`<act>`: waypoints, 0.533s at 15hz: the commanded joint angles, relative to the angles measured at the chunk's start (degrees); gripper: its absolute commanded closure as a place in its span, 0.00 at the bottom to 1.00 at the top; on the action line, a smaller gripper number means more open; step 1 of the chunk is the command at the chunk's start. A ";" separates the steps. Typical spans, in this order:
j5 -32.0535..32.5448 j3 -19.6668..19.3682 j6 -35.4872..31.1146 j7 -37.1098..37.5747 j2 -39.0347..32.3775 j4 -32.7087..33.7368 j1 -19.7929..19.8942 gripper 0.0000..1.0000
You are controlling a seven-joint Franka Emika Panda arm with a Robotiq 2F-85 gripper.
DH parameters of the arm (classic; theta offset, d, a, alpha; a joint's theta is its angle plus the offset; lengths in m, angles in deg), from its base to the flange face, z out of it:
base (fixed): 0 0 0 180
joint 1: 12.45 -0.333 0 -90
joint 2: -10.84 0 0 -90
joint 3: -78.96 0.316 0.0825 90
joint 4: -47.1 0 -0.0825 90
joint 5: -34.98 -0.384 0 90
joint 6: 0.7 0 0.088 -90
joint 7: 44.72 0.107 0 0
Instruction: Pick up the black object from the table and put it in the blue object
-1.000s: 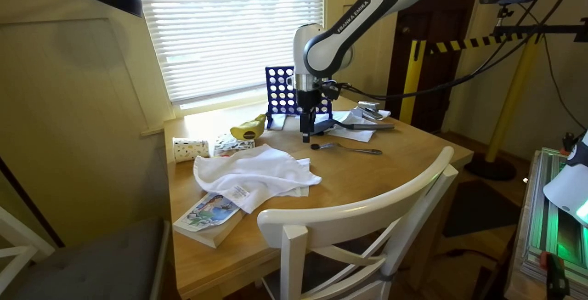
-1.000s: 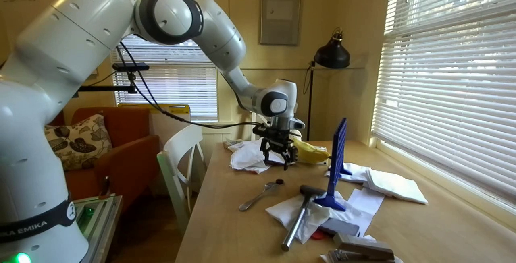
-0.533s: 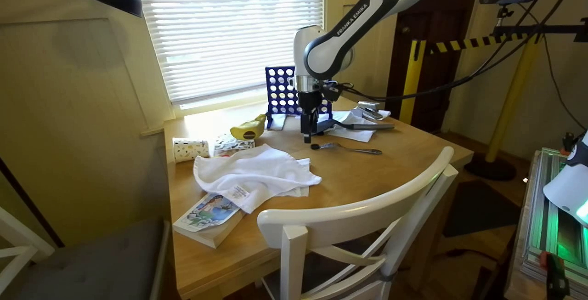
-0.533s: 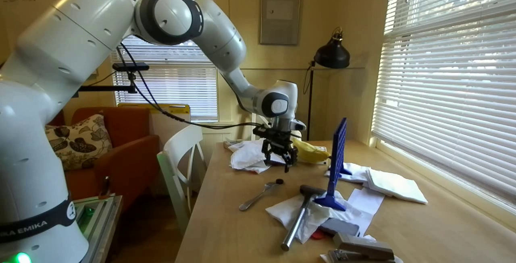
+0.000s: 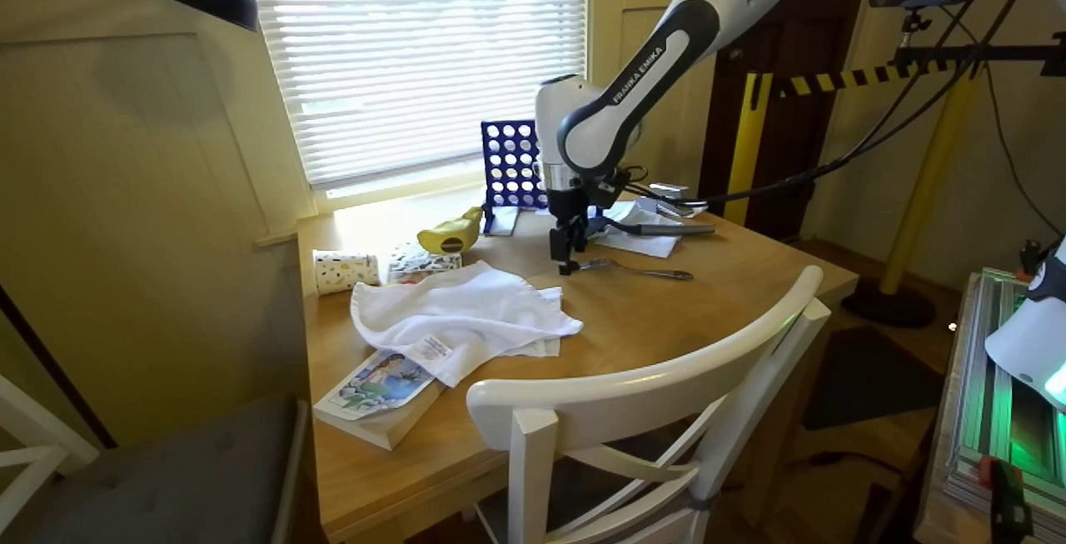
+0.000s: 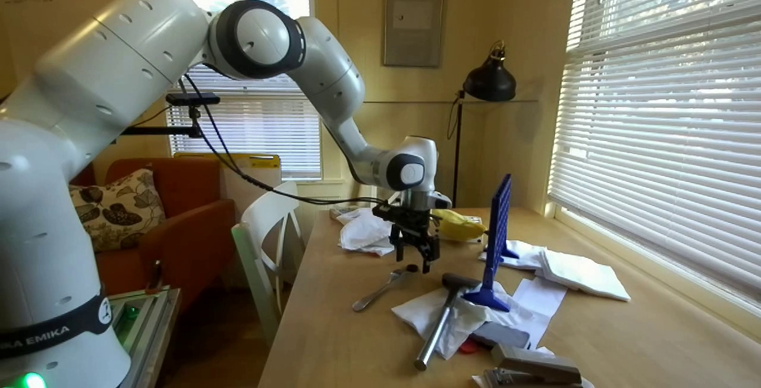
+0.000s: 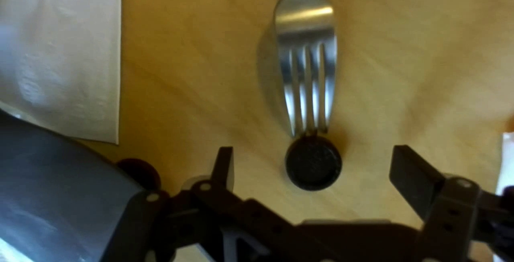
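Observation:
The black object (image 7: 314,163) is a small round disc lying flat on the table, its edge at the tips of a fork's tines. In an exterior view the disc (image 6: 411,268) shows just below the gripper (image 6: 412,262). Seen from the wrist, it sits centred between the spread fingers (image 7: 417,173) of my gripper (image 7: 315,165), with bare tabletop on both sides, and neither finger touches it. The blue object (image 6: 498,233) is an upright dark-blue grid panel on feet; in an exterior view my arm covers part of the panel (image 5: 510,165).
The fork (image 7: 307,53) extends away from the disc. A black-headed tool with a silver handle (image 6: 437,328) lies on white paper close by the panel. A yellow banana (image 5: 450,234), a white cloth (image 5: 466,311) and a stapler (image 6: 535,370) are on the table. A white chair (image 5: 650,369) stands against it.
My arm has come down, bringing the gripper from above the table to low over the black disc. The jaws have stayed open. Disc, fork and blue panel have not moved.

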State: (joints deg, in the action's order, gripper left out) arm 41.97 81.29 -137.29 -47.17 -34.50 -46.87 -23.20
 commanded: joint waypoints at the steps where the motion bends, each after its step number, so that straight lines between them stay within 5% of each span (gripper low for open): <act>1: 2.69 -2.20 -2.04 4.83 -1.38 0.81 -2.42 0.00; 8: 0.32 1.66 -6.92 -1.53 0.03 -2.07 1.34 0.00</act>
State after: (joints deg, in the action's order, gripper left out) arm 43.24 80.34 -140.70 -44.85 -35.27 -47.01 -24.68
